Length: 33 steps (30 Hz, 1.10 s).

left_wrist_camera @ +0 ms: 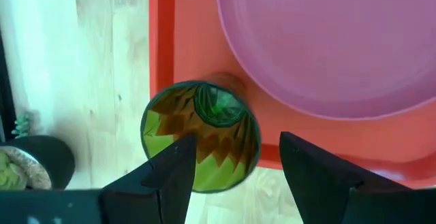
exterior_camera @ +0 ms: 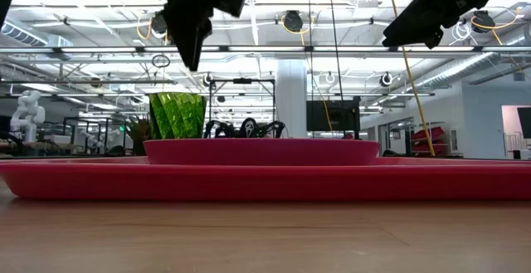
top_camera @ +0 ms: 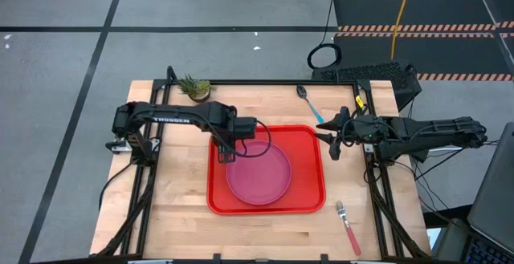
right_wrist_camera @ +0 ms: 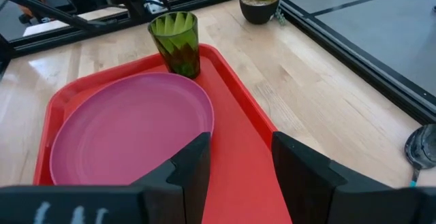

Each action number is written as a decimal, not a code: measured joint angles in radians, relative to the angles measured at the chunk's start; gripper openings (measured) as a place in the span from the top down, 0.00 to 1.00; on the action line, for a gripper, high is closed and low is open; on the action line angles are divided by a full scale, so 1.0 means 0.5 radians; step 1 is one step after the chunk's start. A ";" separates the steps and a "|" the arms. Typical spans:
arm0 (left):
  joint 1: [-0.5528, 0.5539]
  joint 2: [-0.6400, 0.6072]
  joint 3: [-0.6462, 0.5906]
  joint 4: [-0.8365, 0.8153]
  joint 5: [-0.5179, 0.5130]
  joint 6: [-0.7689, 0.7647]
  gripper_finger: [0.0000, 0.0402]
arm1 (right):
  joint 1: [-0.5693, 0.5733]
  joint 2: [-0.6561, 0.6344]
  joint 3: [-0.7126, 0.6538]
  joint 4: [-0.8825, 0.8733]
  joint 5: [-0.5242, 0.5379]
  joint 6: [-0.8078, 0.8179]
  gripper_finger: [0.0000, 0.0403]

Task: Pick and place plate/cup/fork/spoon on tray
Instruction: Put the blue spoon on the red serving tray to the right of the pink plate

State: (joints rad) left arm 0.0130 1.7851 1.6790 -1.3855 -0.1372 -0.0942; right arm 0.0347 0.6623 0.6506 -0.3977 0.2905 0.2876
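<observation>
The red tray [top_camera: 309, 148] lies mid-table with the pink plate [top_camera: 261, 176] flat on it. The green cup [right_wrist_camera: 176, 43] stands upright on its base in the tray's far left corner, beside the plate's rim. My left gripper [left_wrist_camera: 235, 149] hangs open straight above the cup, pointing down, well clear of its rim in the low view [exterior_camera: 191, 53]. At the tray's right edge my right gripper [top_camera: 329, 140] stands open and holds nothing. The blue-handled spoon [top_camera: 309, 103] lies on the table beyond the tray. The pink-handled fork [top_camera: 349, 228] lies near the front right.
A small potted plant [top_camera: 194, 87] stands at the table's far left, close to the cup's corner of the tray. Bare wood runs to the left of the tray and along the near edge. A black frame borders the table.
</observation>
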 joint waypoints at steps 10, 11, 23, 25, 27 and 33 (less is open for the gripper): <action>-0.296 0.001 0.117 0.121 0.021 0.060 0.47 | 0.096 0.078 0.000 0.199 -0.119 -0.282 0.63; -0.351 0.002 0.116 0.161 0.024 0.095 0.47 | 0.119 0.093 0.000 0.248 -0.118 -0.310 0.63; -0.788 -0.084 -0.193 1.277 0.003 0.247 0.47 | 0.171 0.286 0.006 0.400 -0.300 -0.392 0.63; -0.786 -0.124 -0.317 1.325 -0.052 0.192 0.47 | 0.235 0.356 0.054 0.331 -0.334 -0.392 0.63; -0.783 -0.178 -0.432 1.541 -0.091 0.144 0.47 | 0.318 0.442 0.133 0.214 -0.316 -0.398 0.63; -0.836 -0.450 -0.934 2.151 -0.302 0.024 0.47 | 0.460 0.789 0.495 -0.064 -0.169 -0.418 0.63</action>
State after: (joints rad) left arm -0.4052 1.5604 1.2120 -0.3101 -0.2882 -0.0820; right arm 0.2648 1.0566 0.8983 -0.4295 0.2059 0.0788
